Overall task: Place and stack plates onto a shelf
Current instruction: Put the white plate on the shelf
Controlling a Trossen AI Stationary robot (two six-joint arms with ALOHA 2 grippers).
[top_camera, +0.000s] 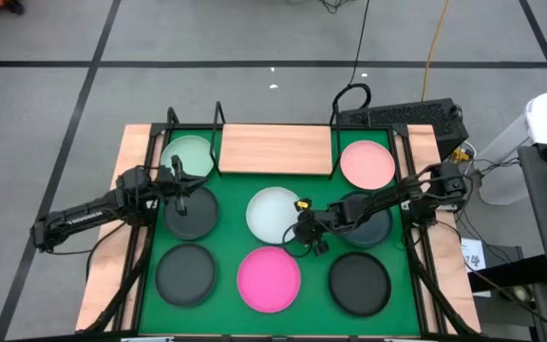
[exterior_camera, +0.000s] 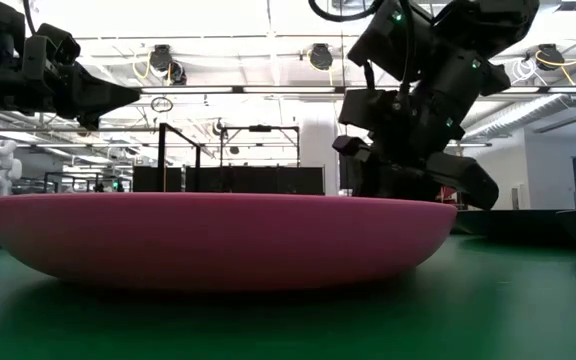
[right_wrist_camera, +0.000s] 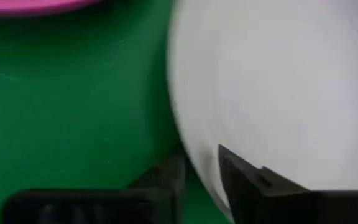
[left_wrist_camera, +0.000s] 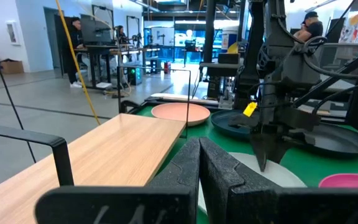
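Observation:
The white plate (top_camera: 272,213) lies flat in the middle of the green mat (top_camera: 226,242). My right gripper (top_camera: 304,236) reaches in from the right and is closing on its right near rim. The wooden shelf (top_camera: 275,149) lies along the mat's far edge, between the mint plate (top_camera: 190,154) and the pale pink plate (top_camera: 367,162). The magenta plate (top_camera: 269,278) rests near the front, large in the low view (exterior_camera: 218,240). Dark plates (top_camera: 186,274) lie around them, one (top_camera: 368,226) under the right arm. My left gripper (top_camera: 184,190) hovers shut over a dark plate (top_camera: 193,217), touching nothing. My right gripper (right_wrist_camera: 201,167) is closing around the white plate's rim (right_wrist_camera: 204,152) on its right near side. One finger (right_wrist_camera: 247,183) stands over the inside of the plate and the other outside it, over the mat. The fingers slant down from the right. The plate lies on the mat.
Black wire uprights (top_camera: 218,116) stand at the shelf's far corners, and one shows in the left wrist view (left_wrist_camera: 55,152). Wooden table edges (top_camera: 112,266) and black rails flank the mat. Cables and a dark box (top_camera: 416,116) lie beyond the far right corner. People stand in the room behind.

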